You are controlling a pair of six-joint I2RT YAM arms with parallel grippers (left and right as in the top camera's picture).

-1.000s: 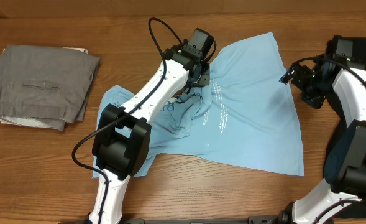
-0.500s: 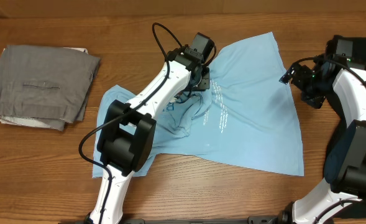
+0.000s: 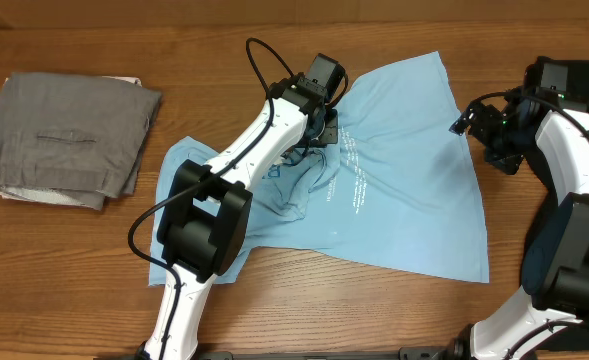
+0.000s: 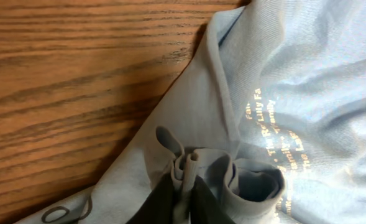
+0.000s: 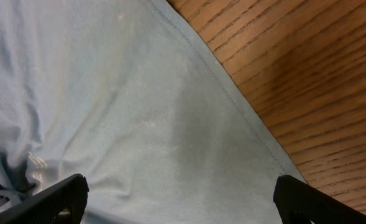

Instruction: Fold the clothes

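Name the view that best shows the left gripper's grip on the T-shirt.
Left wrist: the left gripper pinches a bunched fold of the T-shirt close up. Overhead shows the gripper from above, grip hidden; right wrist shows only flat cloth.

I note left arm (image 3: 257,142) and right arm (image 3: 574,145): white links, black joint housings, thin black cables looping; right gripper (image 5: 181,194) fingers matte black.

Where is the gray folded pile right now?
Overhead view: the gray pile lies far left on the table, apart from the T-shirt to its right.
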